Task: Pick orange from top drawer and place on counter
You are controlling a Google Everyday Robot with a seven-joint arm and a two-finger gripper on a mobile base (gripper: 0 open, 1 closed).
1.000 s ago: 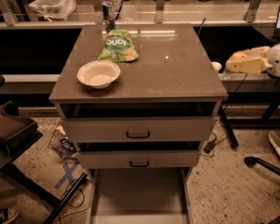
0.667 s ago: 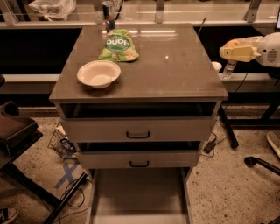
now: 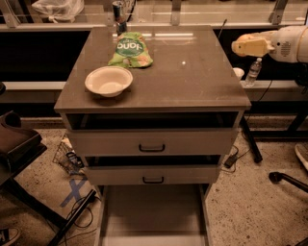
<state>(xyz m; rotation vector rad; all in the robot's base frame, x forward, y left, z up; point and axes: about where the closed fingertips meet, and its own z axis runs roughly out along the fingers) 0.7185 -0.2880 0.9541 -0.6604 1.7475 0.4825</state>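
Observation:
The counter (image 3: 192, 72) is the grey-brown top slab of the drawer cabinet in the middle of the view. The bottom drawer (image 3: 153, 216) stands pulled out at the bottom of the view, and the part of its pale floor that shows is bare. The orange is not in view. My gripper (image 3: 246, 46), pale yellow on a white arm, hangs in the air just beyond the counter's right edge, near its back corner and slightly above it. It holds nothing that I can see.
A white bowl (image 3: 109, 80) and a green snack bag (image 3: 130, 49) sit on the counter's left half, with a can (image 3: 118, 13) behind them. Two closed drawer fronts with black handles (image 3: 152, 148) face me. A water bottle (image 3: 252, 72) stands at the right, a dark chair (image 3: 19, 144) at the left.
My gripper has moved left and slightly up, closer to the counter's right edge. Nothing on the counter has moved.

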